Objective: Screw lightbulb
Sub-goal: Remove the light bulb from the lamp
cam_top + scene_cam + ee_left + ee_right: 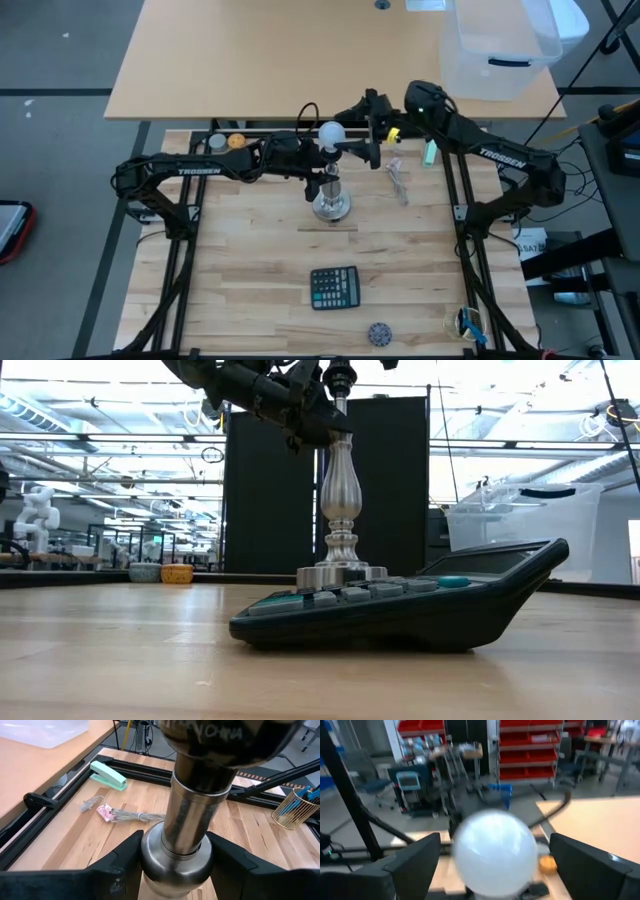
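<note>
Sitting atop the silver metal stand (331,196), the lightbulb (331,133) is a frosted white globe at the back middle of the tabletop (260,270), directly between the fingers of the right tool (372,131). In the right wrist view the lightbulb (494,851) fills the gap between the two dark fingers (418,856), which stand spread wide on either side of it with clear space at each flank, so the right tool is open and not clamping the globe. The left tool (318,170) reaches in from the opposite side and is closed on the stand's stem just below the dark socket; in the left wrist view its fingers (122,861) press against both sides of the rounded silver stem (175,860). In the low view the stand (339,490) rises upright behind a dark calculator (400,605), which lies nearer the front edge. A green stapler (108,774) and a small bundle of wire (131,814) lie beyond the stand.
</note>
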